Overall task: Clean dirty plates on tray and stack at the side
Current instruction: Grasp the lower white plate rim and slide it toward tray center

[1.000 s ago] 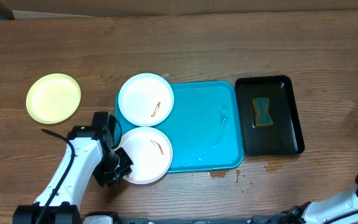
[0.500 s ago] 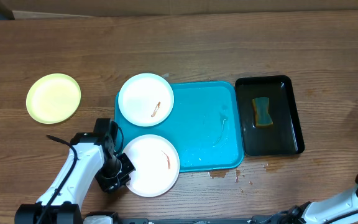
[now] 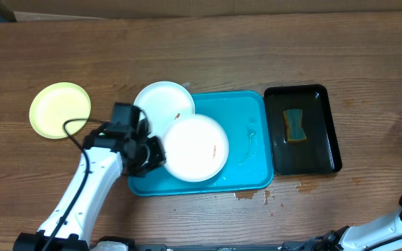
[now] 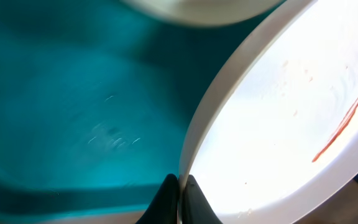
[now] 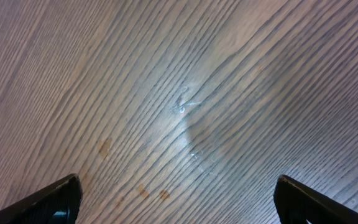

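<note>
Over tray (image 3: 243, 111), my left end effector (image 3: 153, 150) clamps smeared plate (image 3: 195, 148) rim, now lifted inboard from the edge; setting it down on the tray likely next.

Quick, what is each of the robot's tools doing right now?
Left tool: closed on the rim of a white plate.
Right tool: open, holding nothing.

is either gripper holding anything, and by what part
The left gripper pinches the white plate by its rim, over the tray. The right gripper is open and holds nothing.
</note>
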Controlling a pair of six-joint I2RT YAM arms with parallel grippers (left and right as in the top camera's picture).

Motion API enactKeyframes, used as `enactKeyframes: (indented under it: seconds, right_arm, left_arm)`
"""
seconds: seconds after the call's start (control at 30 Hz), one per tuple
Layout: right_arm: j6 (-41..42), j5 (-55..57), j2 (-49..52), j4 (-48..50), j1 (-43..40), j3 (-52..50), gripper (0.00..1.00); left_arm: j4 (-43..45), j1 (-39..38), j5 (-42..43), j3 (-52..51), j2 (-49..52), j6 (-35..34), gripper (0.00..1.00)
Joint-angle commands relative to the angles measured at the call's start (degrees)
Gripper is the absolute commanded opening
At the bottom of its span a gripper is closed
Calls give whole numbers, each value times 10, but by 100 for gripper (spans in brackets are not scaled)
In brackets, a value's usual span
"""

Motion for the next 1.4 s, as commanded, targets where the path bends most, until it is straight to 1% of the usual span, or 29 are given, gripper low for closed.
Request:
enactKeyframes:
  seconds: [0.0,0.1,0.23,0.4,0.53,0.6,0.63,0.67,0.7,0.73,0.8,0.83,0.9,0.97,1.0,1.1,1.13,1.23,1.3,1.37]
  right_arm:
    - [3,0,-7,2,2,9,100]
    - [3,0,-7,2,2,9,100]
    - [3,0,-7,2,2,9,100]
    - [3,0,-7,2,2,9,100]
    - [3,0,-7,2,2,9,100]
    - [3,0,-7,2,2,9,100]
    - [3,0,-7,2,2,9,100]
    - [3,0,-7,2,2,9,100]
    - [3,0,-7,2,2,9,100]
    - [3,0,-7,2,2,9,100]
    - [3,0,-7,2,2,9,100]
    - [3,0,-7,2,2,9,100]
    - [3,0,-7,2,2,9,100]
    - [3,0,-7,2,2,9,100]
    - [3,0,-7,2,2,9,100]
    - [3,0,-7,2,2,9,100]
    - [3,0,-7,2,2,9,100]
    - [3,0,-7,2,2,9,100]
    - [3,0,-7,2,2,9,100]
    - [3,0,-7,2,2,9,100]
  left_arm:
    - [73,-69,1,12,3,-35,4]
    - [114,-114,-55,12,17,-63,4]
    - [164,-165,-127,12,50,-74,4]
    - [202,-195,-135,12,108,-73,4]
    - [211,-195,-150,12,142,-73,4]
    - [211,-193,-150,12,145,-73,8]
    - [211,-193,-150,12,144,-71,14]
    - [212,-193,-148,12,144,-60,33]
    - [213,-193,-144,14,143,-39,46]
    - [212,-193,-140,17,143,-17,51]
    - [199,-192,-130,33,143,11,54]
    - [187,-192,-128,46,143,23,56]
    - [160,-192,-128,73,143,48,69]
    - [144,-192,-129,91,144,82,75]
    - [143,-192,-129,93,144,93,73]
    - [144,-192,-142,91,147,95,54]
    - [144,-192,-146,90,151,95,51]
    - [144,-193,-150,89,169,95,52]
    - [146,-193,-157,89,184,95,55]
    - [152,-193,-158,89,196,94,56]
